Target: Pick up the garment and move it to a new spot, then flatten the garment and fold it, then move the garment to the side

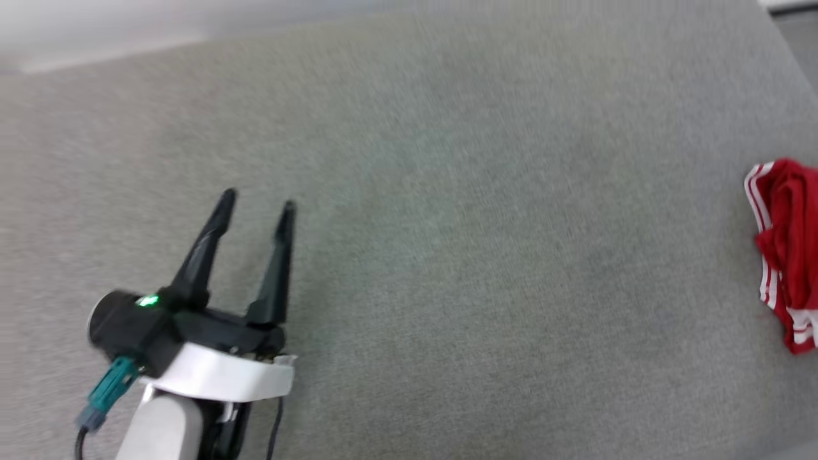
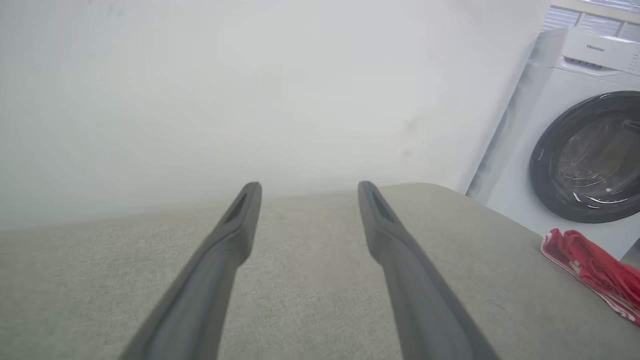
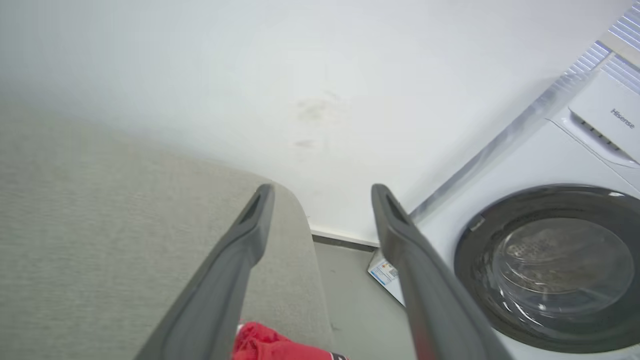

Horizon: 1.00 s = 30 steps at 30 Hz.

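Head view shows you one garment (image 1: 789,249), red with white stripes, lying bunched at the right edge of the grey cushion (image 1: 479,255). Your left gripper (image 1: 257,201) is over the cushion's left part, well apart from the garment, its two fingers spread apart. Your right gripper (image 3: 320,189), in the right wrist view, is by the cushion's right edge, its two fingers apart too, the garment showing low between them. One washing machine (image 3: 550,260) stands just beside the cushion.
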{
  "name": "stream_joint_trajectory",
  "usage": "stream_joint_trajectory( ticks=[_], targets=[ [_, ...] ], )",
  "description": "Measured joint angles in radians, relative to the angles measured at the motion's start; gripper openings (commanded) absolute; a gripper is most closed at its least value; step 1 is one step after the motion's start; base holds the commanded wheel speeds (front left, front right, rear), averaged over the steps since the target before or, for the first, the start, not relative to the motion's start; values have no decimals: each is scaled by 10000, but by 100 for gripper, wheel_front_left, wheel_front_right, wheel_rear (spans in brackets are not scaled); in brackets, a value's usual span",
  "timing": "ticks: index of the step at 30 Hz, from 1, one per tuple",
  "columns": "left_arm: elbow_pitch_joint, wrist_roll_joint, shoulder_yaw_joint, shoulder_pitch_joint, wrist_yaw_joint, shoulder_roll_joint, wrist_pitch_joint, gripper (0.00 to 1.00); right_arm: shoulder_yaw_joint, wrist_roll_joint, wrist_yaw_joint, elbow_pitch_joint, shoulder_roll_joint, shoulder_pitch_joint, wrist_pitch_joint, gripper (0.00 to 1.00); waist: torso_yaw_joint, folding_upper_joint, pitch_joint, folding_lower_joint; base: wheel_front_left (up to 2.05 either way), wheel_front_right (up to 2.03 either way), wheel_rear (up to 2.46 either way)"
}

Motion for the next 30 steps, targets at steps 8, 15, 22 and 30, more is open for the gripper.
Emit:
stream_joint_trajectory(
  ticks=[8,15,22,30],
  targets=[
    [184,178,1106,977,13,-476,-2,100,-136,777,-4,-2324,2433,2076,-941,100,617,0,-1377,-1,0,0,0],
    [633,324,1264,1513,13,-713,-2,100,278,1097,-4,-2646,3779,3668,-1998,100,1100,0,-2182,-1,0,0,0],
    [1097,332,1356,1907,12,-867,-2,100,926,1438,-4,-1551,4242,4466,-2890,100,1315,0,-2673,-2,0,0,0],
    [1450,320,1482,2103,12,-1024,-2,100,1154,1287,-6,-765,4615,4687,-3377,100,1312,0,-2905,-2,0,0,0]
  ],
)
